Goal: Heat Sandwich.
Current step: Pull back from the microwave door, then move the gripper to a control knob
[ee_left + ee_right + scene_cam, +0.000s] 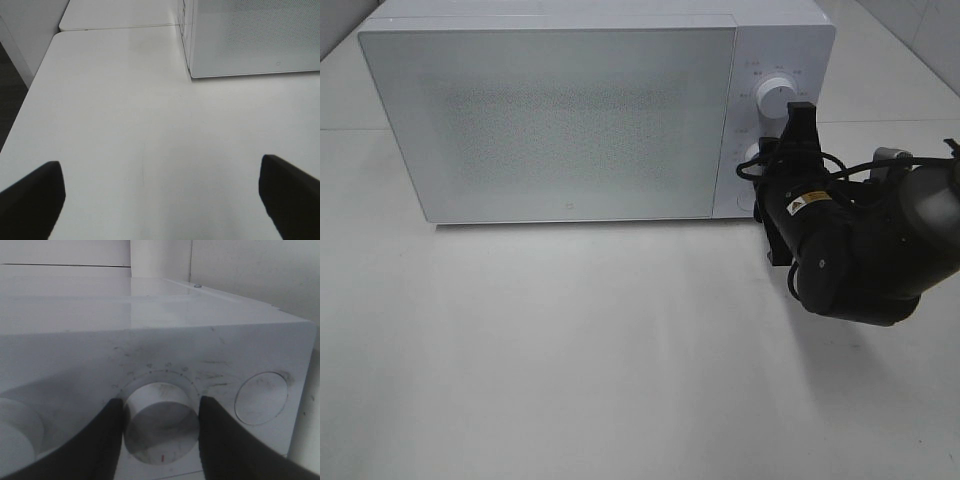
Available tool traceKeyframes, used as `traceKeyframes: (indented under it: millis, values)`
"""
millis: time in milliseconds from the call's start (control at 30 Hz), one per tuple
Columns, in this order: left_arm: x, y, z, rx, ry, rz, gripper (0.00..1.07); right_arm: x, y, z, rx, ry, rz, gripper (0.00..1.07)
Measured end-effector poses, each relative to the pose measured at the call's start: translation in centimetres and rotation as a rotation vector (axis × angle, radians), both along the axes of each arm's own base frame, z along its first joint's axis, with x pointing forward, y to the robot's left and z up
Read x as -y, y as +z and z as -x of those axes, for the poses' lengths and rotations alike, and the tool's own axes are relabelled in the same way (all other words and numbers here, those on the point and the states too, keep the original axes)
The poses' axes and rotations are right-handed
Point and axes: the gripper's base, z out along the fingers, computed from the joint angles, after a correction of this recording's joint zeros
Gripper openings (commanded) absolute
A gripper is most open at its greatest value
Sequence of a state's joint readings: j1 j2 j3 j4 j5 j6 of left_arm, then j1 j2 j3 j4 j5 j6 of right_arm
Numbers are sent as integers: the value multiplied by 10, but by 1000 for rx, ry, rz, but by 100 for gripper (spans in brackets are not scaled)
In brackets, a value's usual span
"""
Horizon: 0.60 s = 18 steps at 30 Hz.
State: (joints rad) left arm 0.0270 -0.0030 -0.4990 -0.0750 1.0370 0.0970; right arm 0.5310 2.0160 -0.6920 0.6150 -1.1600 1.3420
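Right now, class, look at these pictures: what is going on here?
The right gripper has its jaws closed on the lower white round dial of the white microwave oven. The oven door is shut and no sandwich is in view. The left gripper hangs open above the white table, holding nothing.
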Motion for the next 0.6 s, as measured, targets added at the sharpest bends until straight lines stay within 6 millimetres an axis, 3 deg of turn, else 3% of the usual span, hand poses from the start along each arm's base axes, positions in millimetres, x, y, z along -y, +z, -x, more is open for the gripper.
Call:
traceKeyframes:
  millis: [367, 533, 600]
  values:
    - [0, 0, 0, 0, 0, 0, 103, 0, 0, 0, 0, 6, 4, 24]
    - [0, 0, 0, 0, 0, 0, 103, 0, 0, 0, 0, 5, -3, 43]
    - [0, 0, 0, 0, 0, 0, 103, 0, 0, 0, 0, 3, -8, 46]
